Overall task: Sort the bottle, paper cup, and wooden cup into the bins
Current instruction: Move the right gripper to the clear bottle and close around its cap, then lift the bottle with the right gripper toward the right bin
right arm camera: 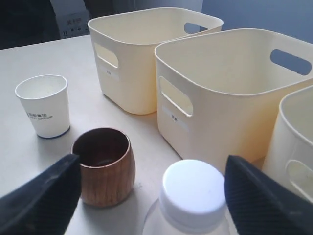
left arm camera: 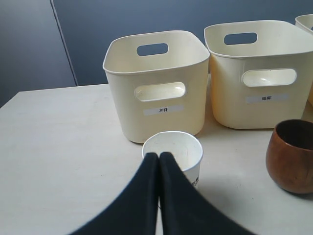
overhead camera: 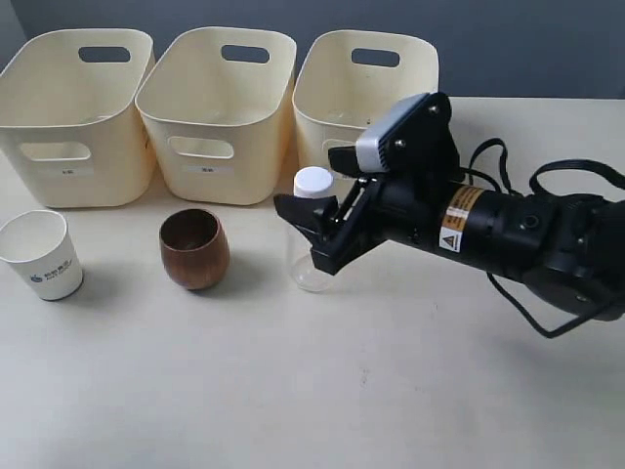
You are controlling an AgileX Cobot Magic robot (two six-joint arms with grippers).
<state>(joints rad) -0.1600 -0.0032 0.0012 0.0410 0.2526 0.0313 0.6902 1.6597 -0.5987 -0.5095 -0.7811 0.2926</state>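
Since the right gripper has its jaws spread wide on either side of the bottle, with neither finger plainly touching, an off-centre close could push the light clear bottle over instead of catching it. It stands on the table just in front of the rightmost bin, so a topple would send it against that bin or toward the wooden cup near its left. Past that stands the paper cup, apart and upright. Left gripper: fingers pressed together, holding nothing, aimed at the paper cup. Farthest back, all three bins sit in a row; two of their labels can be read, for wooden cup and paper cup, and their floors are mostly hidden.
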